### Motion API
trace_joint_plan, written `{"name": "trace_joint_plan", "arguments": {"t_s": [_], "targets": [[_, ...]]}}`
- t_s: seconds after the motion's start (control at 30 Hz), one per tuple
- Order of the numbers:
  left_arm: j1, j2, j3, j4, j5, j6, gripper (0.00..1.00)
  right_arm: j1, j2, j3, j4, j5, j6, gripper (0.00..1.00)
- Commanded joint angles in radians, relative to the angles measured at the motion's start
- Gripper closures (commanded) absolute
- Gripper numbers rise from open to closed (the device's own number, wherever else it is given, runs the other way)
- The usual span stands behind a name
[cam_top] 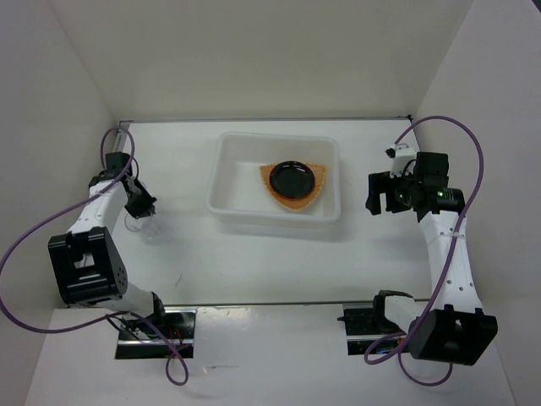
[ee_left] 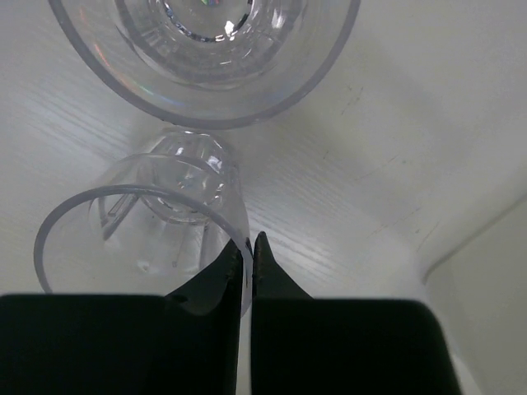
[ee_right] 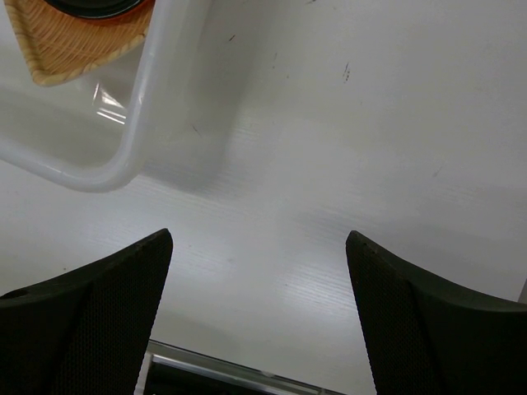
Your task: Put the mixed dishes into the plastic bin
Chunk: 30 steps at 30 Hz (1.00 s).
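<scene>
The white plastic bin point(cam_top: 228, 182) stands at the table's middle back. Inside it lies the tan woven plate point(cam_top: 297, 203) with the black dish point(cam_top: 293, 177) on top; an orange edge point(cam_top: 268, 177) shows under the black dish. My left gripper point(cam_top: 139, 207) is at the table's left, shut on the rim wall of a clear cup point(ee_left: 140, 239). A second clear cup point(ee_left: 206, 58) is just beyond it. My right gripper point(cam_top: 374, 193) is open and empty, right of the bin, over bare table point(ee_right: 259, 247).
The bin's rounded corner point(ee_right: 144, 99) and the tan plate's tip point(ee_right: 74, 41) show in the right wrist view. White walls enclose the table at back and sides. Purple cables loop beside both arms.
</scene>
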Motion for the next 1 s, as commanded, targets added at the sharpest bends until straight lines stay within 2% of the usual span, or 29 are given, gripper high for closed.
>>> {"name": "trace_joint_plan", "arguments": {"t_s": [0.0, 0.13, 0.27, 0.33, 0.4, 0.47, 0.53, 0.57, 0.63, 0.67, 0.7, 0.73, 0.77, 0.87, 0.97], "targets": [[0.003, -0.104, 0.015, 0.021, 0.088, -0.104, 1.0, -0.006, -0.015, -0.008, 0.051, -0.01, 0.002, 0.1], [-0.006, -0.201, 0.096, 0.046, 0.197, -0.222, 1.0, -0.006, -0.015, -0.008, 0.051, -0.001, 0.002, 0.1], [-0.042, -0.286, 0.145, 0.227, 0.358, -0.348, 1.0, -0.006, -0.015, -0.008, 0.051, -0.001, 0.002, 0.1], [-0.086, -0.297, 0.241, 0.276, 0.37, -0.366, 1.0, -0.006, -0.015, -0.008, 0.051, -0.001, 0.002, 0.1], [-0.146, -0.225, 0.358, 0.246, 0.381, -0.339, 1.0, -0.006, -0.015, -0.008, 0.051, -0.001, 0.002, 0.1], [-0.207, -0.107, 0.56, 0.197, 0.371, -0.227, 1.0, -0.006, -0.015, -0.008, 0.06, -0.001, 0.002, 0.1], [-0.323, -0.006, 0.713, 0.046, 0.306, -0.138, 1.0, -0.006, -0.015, -0.017, 0.06, -0.001, 0.002, 0.1], [-0.361, 0.107, 0.874, -0.012, 0.277, -0.059, 1.0, -0.006, -0.015, -0.017, 0.069, -0.001, 0.002, 0.1], [-0.451, 0.224, 1.029, -0.173, 0.22, 0.0, 1.0, -0.006, -0.015, -0.017, 0.069, -0.001, 0.002, 0.1], [-0.48, 0.336, 1.108, -0.224, 0.19, 0.04, 1.0, -0.006, -0.015, -0.017, 0.069, -0.001, 0.002, 0.1], [-0.508, 0.393, 1.266, -0.318, 0.138, 0.058, 1.0, -0.006, -0.015, -0.017, 0.069, -0.001, 0.002, 0.1], [-0.555, 0.454, 1.353, -0.366, 0.115, 0.072, 1.0, -0.006, -0.015, -0.017, 0.069, -0.001, 0.002, 0.1], [-0.569, 0.542, 1.404, -0.393, 0.098, 0.072, 1.0, -0.006, -0.015, -0.017, 0.069, -0.001, 0.002, 0.1], [-0.594, 0.674, 1.505, -0.487, 0.024, 0.062, 1.0, -0.006, -0.015, -0.017, 0.078, -0.001, 0.002, 0.1], [-0.606, 0.732, 1.495, -0.497, -0.031, 0.062, 1.0, -0.006, -0.015, -0.017, 0.078, -0.001, 0.002, 0.1]]}}
